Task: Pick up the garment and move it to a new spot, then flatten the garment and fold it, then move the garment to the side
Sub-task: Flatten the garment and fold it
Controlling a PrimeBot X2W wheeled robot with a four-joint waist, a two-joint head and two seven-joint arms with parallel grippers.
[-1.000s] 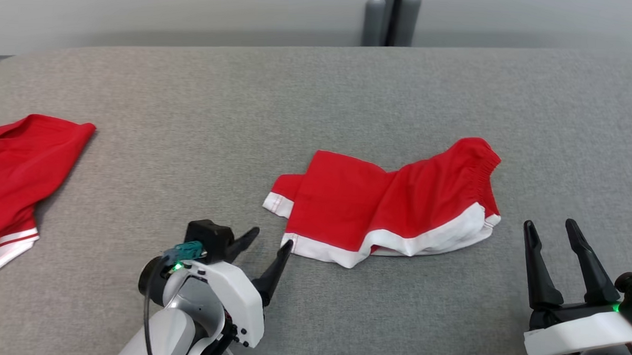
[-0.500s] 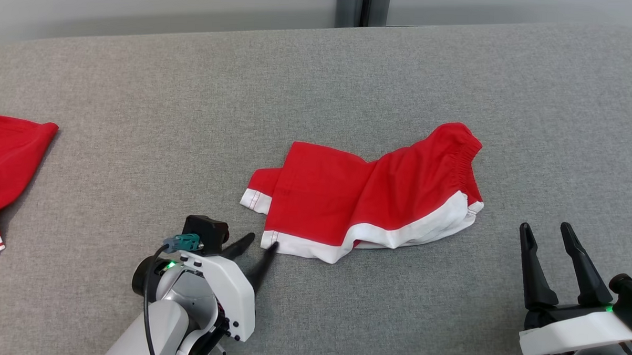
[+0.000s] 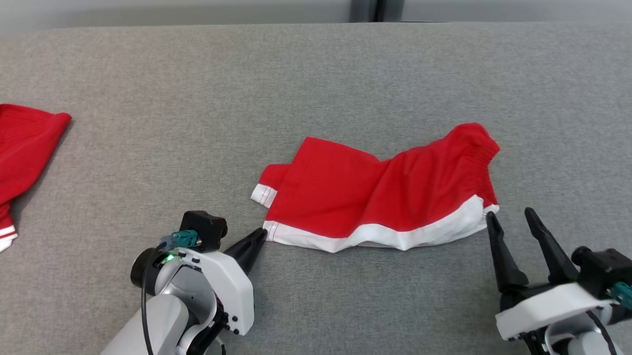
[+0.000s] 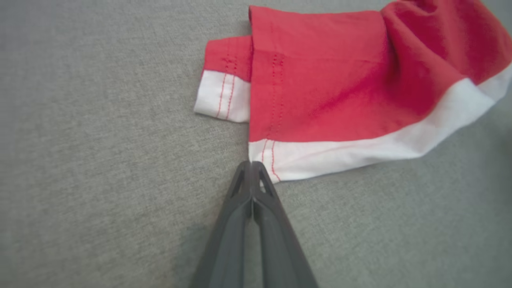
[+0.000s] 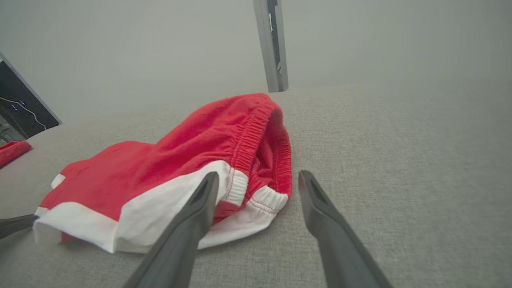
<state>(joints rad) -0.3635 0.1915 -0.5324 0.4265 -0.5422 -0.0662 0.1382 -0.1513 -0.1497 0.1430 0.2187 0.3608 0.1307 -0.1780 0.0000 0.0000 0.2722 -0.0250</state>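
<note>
Pickup step: left gripper (image 3: 260,234) pressed together at a corner of the red, white-hemmed fabric shorts (image 3: 378,198); spread right gripper (image 3: 509,213) must next pinch the waistband (image 3: 482,154).

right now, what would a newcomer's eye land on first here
The red shorts with white trim, rumpled in the middle of the grey surface, stand out first. The left end effector is shut right at their near-left hem corner, though whether it pinches cloth is unclear, and the right end effector stands open by the waistband end. A second red garment lies at the far left.
</note>
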